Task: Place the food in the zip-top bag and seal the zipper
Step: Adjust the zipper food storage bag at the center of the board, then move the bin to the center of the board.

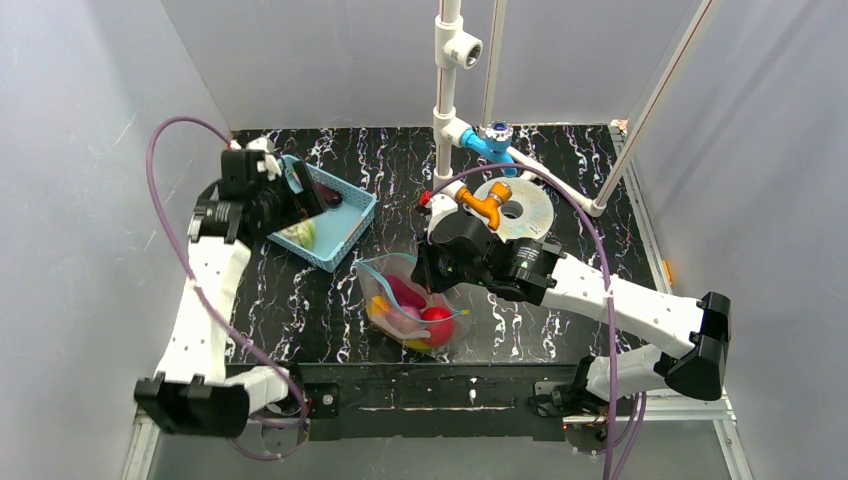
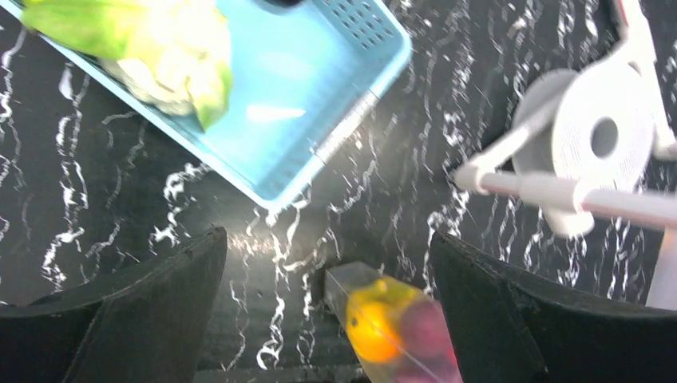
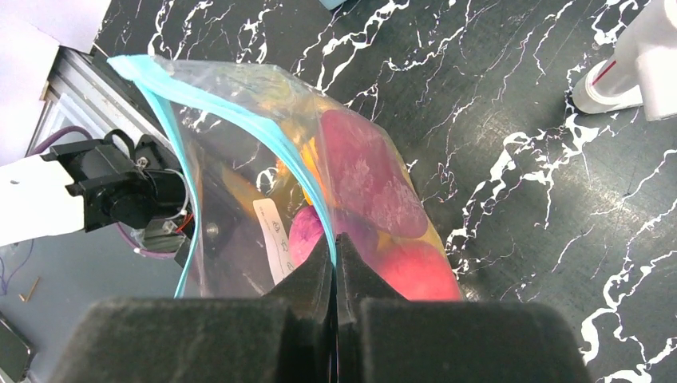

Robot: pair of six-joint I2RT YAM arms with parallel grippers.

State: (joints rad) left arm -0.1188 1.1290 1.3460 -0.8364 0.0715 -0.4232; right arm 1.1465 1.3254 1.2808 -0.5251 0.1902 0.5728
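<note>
Right wrist view first: the right gripper (image 3: 336,239) is clenched tight, its black fingers pinching the zipper (image 3: 239,117), the narrow teal-blue strip along the mouth of the crinkly clear plastic zip-top bag (image 3: 223,183). The mouth stands agape beyond the pinch. Inside lies the food: a magenta rounded piece (image 3: 371,187), a red one (image 3: 415,271) just below it, and something orange half hidden between them. A white rectangular label (image 3: 275,239) shows on the bag's wall. From the top external view, the bag sits near the middle of the front edge of the black white-veined marble-pattern counter (image 1: 300,310). The left gripper (image 2: 326,239) hangs released, jaws spread wide and holding nothing, over the light blue perforated plastic basket (image 2: 295,96) towards the back left corner. A pale green leafy vegetable (image 2: 160,48) lies in the basket. Behind the right arm, towards the back edge, a white flat disc with a centre hole (image 1: 527,208) lies beside a white pipe stand (image 1: 444,120).
</note>
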